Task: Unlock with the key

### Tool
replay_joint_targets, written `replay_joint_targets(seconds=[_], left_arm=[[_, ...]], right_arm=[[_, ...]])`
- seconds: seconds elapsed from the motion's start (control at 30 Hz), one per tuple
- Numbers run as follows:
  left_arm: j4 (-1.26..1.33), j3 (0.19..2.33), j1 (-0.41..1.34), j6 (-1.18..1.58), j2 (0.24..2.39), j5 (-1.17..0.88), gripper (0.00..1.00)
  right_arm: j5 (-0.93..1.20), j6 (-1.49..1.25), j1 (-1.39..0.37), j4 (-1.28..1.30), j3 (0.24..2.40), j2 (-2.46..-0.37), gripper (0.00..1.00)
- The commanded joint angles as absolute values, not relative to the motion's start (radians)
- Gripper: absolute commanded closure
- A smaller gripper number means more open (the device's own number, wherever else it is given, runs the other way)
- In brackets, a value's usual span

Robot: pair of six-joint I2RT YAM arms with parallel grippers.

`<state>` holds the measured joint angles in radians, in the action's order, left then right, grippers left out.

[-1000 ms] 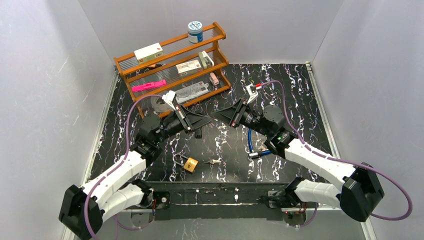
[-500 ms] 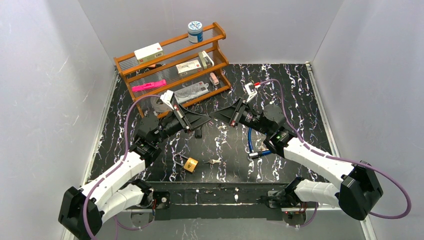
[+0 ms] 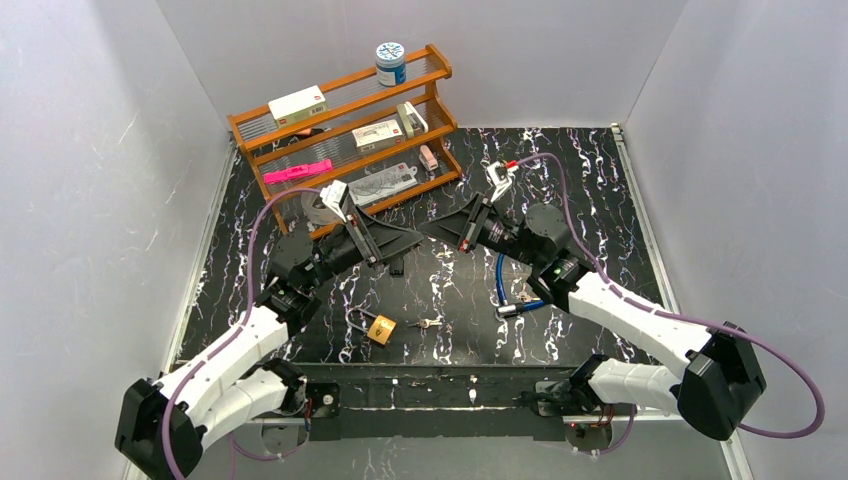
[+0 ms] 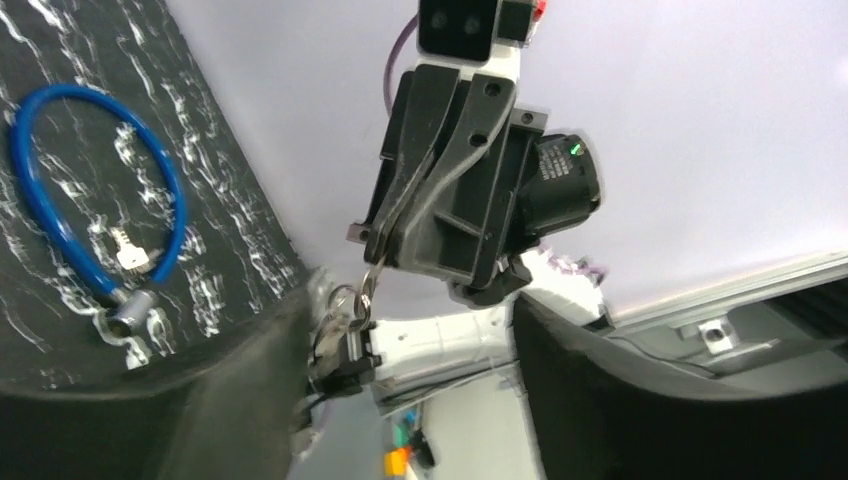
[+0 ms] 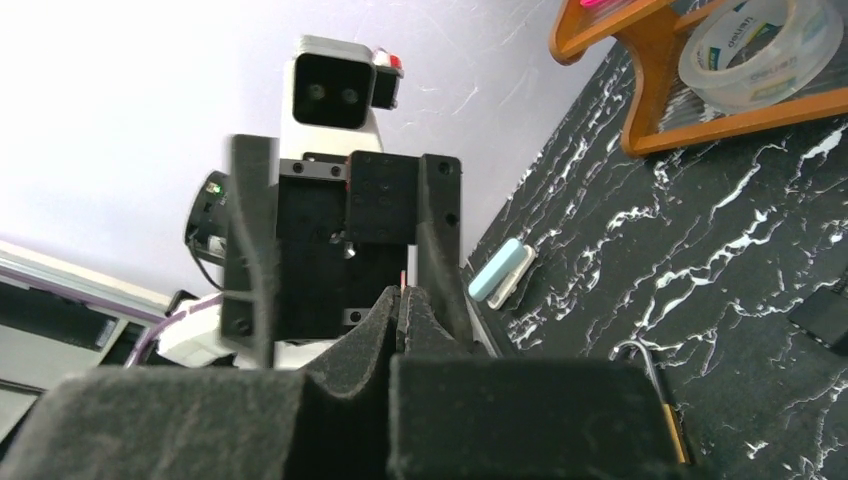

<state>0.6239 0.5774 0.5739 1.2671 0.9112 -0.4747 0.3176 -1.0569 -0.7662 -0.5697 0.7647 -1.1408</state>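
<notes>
The right gripper [image 4: 378, 258] is pressed shut, pinching the ring of a bunch of keys [image 4: 345, 322] that hangs below its fingertips, between the spread fingers of the left gripper [image 5: 345, 250], which holds nothing. On the marbled table [image 3: 600, 180] the brass padlock [image 3: 380, 328] lies near the front, a small key [image 3: 428, 323] just beside it and a blue cable lock [image 4: 178, 210] to its right. The wooden rack [image 3: 440, 62] holds a tape roll [image 5: 760, 68], boxes and a jar [image 3: 390, 65]; their print is too small to read.
</notes>
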Motion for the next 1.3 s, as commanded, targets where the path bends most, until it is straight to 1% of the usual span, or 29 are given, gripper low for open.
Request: replay_joint_targets(seconds=[0.0, 0.03, 0.07, 0.1, 0.23, 0.3, 0.4, 0.47, 0.57, 0.6, 0.67, 0.7, 0.73, 0.8, 0.9, 1.07, 1.17, 1.23, 1.27], left_arm=[[0.557, 0.627, 0.579, 1.156, 0.868, -0.553, 0.18], [0.485, 0.656, 0.578, 1.103, 0.865, -0.556, 0.04], [0.337, 0.708, 0.578, 1.018, 0.862, -0.553, 0.02], [0.228, 0.762, 0.578, 0.93, 0.864, -0.55, 0.02], [-0.07, 0.917, 0.578, 0.594, 0.87, -0.538, 0.02], [-0.153, 0.961, 0.578, 0.476, 0.88, -0.54, 0.02], [-0.205, 1.014, 0.578, 0.348, 0.905, -0.643, 0.04], [-0.236, 1.046, 0.578, 0.286, 0.926, -0.712, 0.07], [-0.243, 1.06, 0.578, 0.26, 0.958, -0.798, 0.2], [-0.238, 1.057, 0.578, 0.262, 0.973, -0.848, 0.27], [-0.225, 1.046, 0.579, 0.266, 0.999, -0.984, 0.34], [-0.223, 1.037, 0.58, 0.265, 1.004, -1.027, 0.4], [-0.222, 1.029, 0.58, 0.265, 1.001, -1.038, 0.43], [-0.191, 1.005, 0.581, 0.285, 0.981, -1.033, 0.47], [-0.119, 0.98, 0.583, 0.348, 0.98, -1.031, 0.47], [0.094, 0.898, 0.588, 0.502, 0.984, -1.016, 0.52], [0.125, 0.877, 0.589, 0.519, 0.98, -1.0, 0.54], [0.125, 0.874, 0.589, 0.517, 0.985, -0.994, 0.58], [0.125, 0.874, 0.589, 0.517, 0.989, -0.995, 0.62]], right_arm=[[0.404, -0.92, -0.762, -0.444, 0.887, -1.121, 0.99], [0.443, -0.867, -0.757, -0.368, 0.927, -1.122, 0.99], [0.482, -0.788, -0.755, -0.28, 0.969, -1.126, 0.99], [0.504, -0.728, -0.753, -0.186, 1.008, -1.129, 0.99], [0.604, -0.518, -0.74, 0.139, 1.15, -1.156, 0.99], [0.634, -0.424, -0.738, 0.253, 1.209, -1.175, 0.99], [0.659, -0.297, -0.738, 0.396, 1.29, -1.202, 0.99], [0.67, -0.23, -0.738, 0.464, 1.334, -1.213, 0.99], [0.72, -0.146, -0.738, 0.514, 1.374, -1.213, 0.99], [0.755, -0.125, -0.738, 0.52, 1.38, -1.21, 0.99], [0.825, -0.082, -0.737, 0.533, 1.395, -1.209, 0.99], [0.845, -0.067, -0.738, 0.546, 1.403, -1.213, 0.99], [0.858, -0.056, -0.738, 0.556, 1.416, -1.219, 0.99], [0.873, -0.038, -0.738, 0.578, 1.431, -1.234, 0.99], [0.881, -0.025, -0.738, 0.583, 1.435, -1.254, 0.99], [0.9, -0.007, -0.739, 0.586, 1.438, -1.281, 0.99], [0.914, -0.002, -0.738, 0.606, 1.449, -1.294, 0.99], [0.918, 0.031, -0.738, 0.626, 1.459, -1.303, 0.99], [0.921, 0.037, -0.738, 0.633, 1.463, -1.306, 0.99]])
